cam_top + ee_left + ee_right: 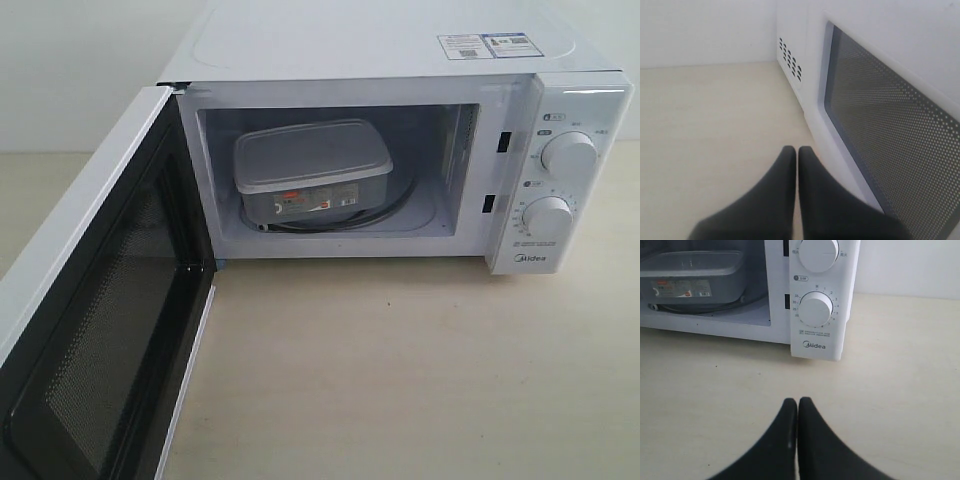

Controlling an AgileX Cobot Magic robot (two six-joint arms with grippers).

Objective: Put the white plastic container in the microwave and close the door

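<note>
The white plastic container (312, 170) sits inside the microwave (330, 40), upper centre of the exterior view; the door (95, 340) stands open at lower left. The left hand (797, 150) and right hand (798, 401) are each closed together, gripping nothing. The door is likely rigid, smooth and free-swinging; push its outer face near the free edge.

White microwave (330, 40), dark-meshed door (95, 340)

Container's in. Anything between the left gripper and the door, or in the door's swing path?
Nothing visible. The left gripper, shut, hovers beside the outer face of the door; the white plastic container sits inside the microwave, back from the opening.
</note>
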